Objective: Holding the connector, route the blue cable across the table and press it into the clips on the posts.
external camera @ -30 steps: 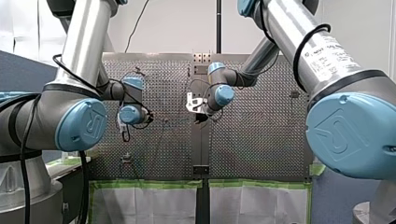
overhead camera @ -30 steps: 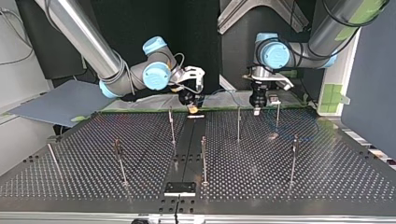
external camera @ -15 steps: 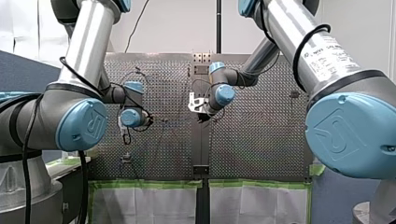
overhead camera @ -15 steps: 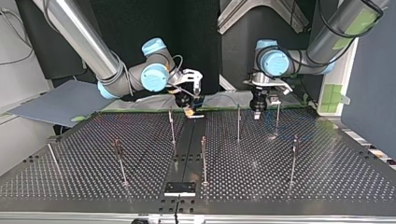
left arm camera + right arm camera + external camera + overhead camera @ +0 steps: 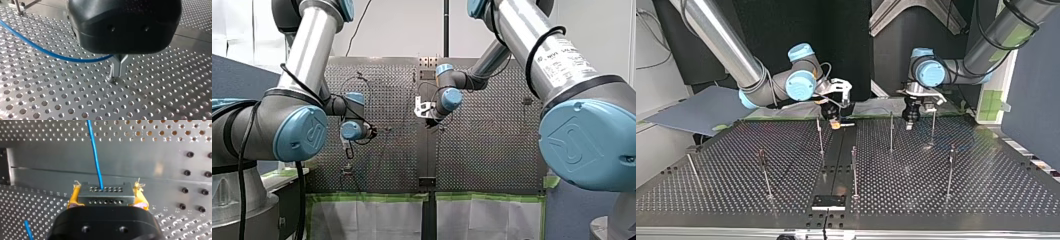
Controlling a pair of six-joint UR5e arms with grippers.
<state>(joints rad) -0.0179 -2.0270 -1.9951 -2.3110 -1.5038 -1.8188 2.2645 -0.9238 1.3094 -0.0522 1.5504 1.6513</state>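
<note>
In the right wrist view my right gripper [image 5: 106, 192] is shut on the grey connector [image 5: 105, 198], one yellow pad [image 5: 74, 196] on each side. The blue cable [image 5: 95, 152] leaves the connector's face and runs ahead over the table's smooth centre strip. In the top view this gripper [image 5: 836, 123] hangs over the far end of that strip. In the left wrist view my left gripper [image 5: 117, 77] has its metal fingers [image 5: 119, 66] shut on the blue cable [image 5: 50, 53], tips above the perforated plate. It stands right of the top view's middle, between two posts [image 5: 891, 131].
Several thin posts stand across the perforated table [image 5: 736, 200], among them ones at the middle [image 5: 854, 170], right [image 5: 950, 170] and left [image 5: 764, 172]. A black plate [image 5: 828, 201] lies on the centre strip near the front edge. A grey sheet [image 5: 696, 110] lies off the table's left.
My right gripper has risen a little. My left gripper has dropped a little toward the plate and shifted slightly, still pinching the cable.
</note>
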